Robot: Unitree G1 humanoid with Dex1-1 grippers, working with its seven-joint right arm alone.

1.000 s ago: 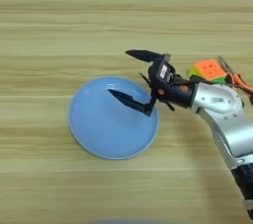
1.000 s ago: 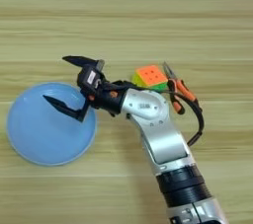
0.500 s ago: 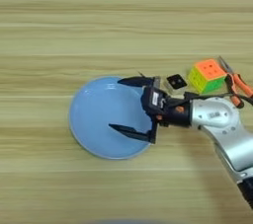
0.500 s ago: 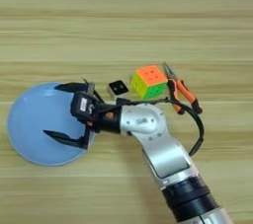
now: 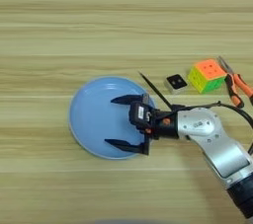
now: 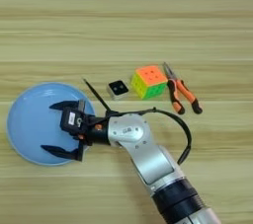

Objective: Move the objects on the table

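So the pincer (image 5: pixel 117 123) sits over the right half of the light-blue plate (image 5: pixel 91 119), with its two black fingers (image 5: pixel 124 100) spread wide apart and nothing between them. One finger points left across the upper part of the plate, the other across the lower part near the front rim. Can't tell if the tips actually touch the plate surface or just hang over it.

Behind the fingers there's a small black block with a white label, then the silver forearm (image 6: pixel 141 149) running off toward the bottom right, with a black cable looping out beside it.

The thin black stick (image 5: pixel 154 90) lies slanted just off the plate's upper right edge, its lower end disappearing behind the wrist. It looks like it's on the worktop (image 5: pixel 123 16), beside the plate, not on it.

Further right there's a small black square thing (image 5: pixel 176 82) with two white spots on top, and right next to that a colourful puzzle cube (image 6: pixel 149 81). The pliers (image 6: pixel 181 91) with the orange-and-black handles lie just right of the cube, jaws pointing away from the robot, well apart from the plate.
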